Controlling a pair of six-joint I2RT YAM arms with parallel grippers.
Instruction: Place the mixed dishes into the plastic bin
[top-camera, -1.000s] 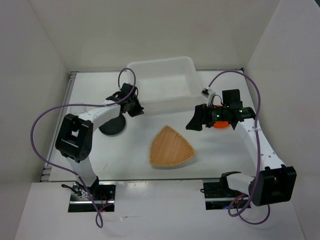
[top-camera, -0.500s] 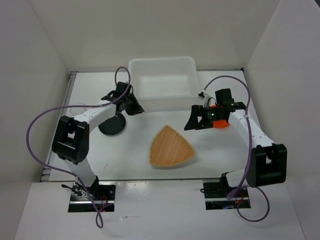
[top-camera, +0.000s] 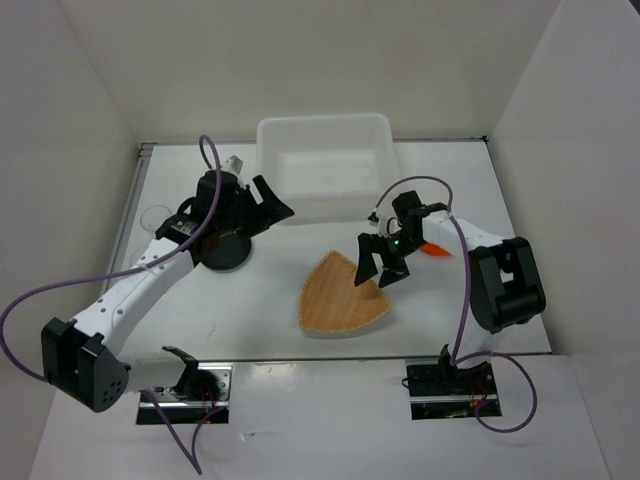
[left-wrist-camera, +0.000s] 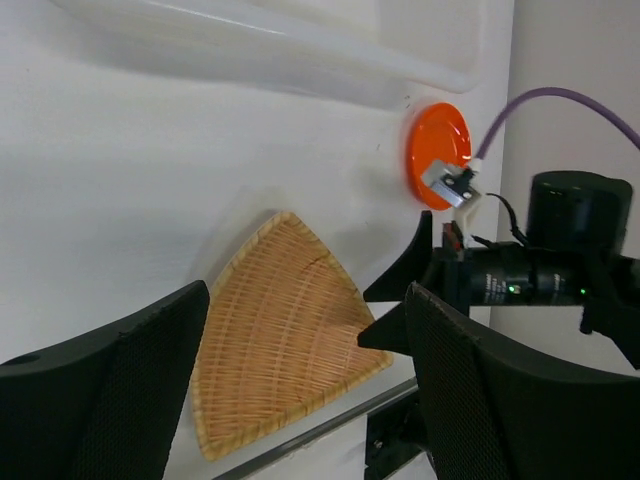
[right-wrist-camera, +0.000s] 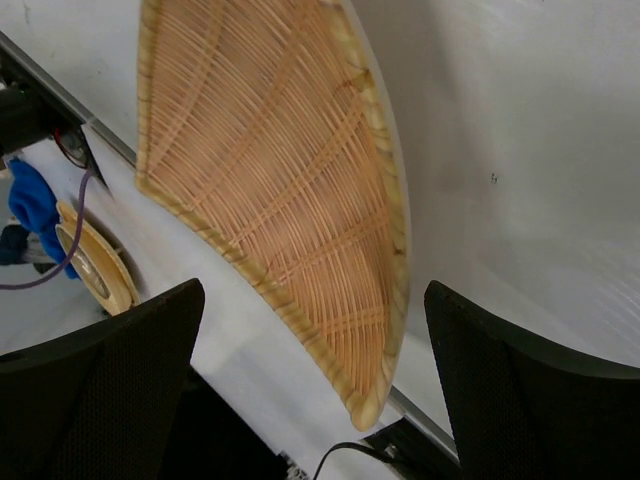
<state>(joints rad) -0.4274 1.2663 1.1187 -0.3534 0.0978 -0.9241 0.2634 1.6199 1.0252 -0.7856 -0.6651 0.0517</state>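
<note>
While your right end effector (top-camera: 377, 276) is hovering wide open over the woven tray (top-camera: 335, 300), which is lying flat on the desk (top-camera: 250, 300) near the plastic bin (top-camera: 330, 206), you are best lowering so the jaws are straddling its raised rim.

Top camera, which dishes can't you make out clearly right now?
All in the top view:
- Black plate: partly under the left arm.
- Orange plate: mostly behind the right arm.
- Plastic bin: any clear cup inside is too faint against its white floor to tell.
</note>
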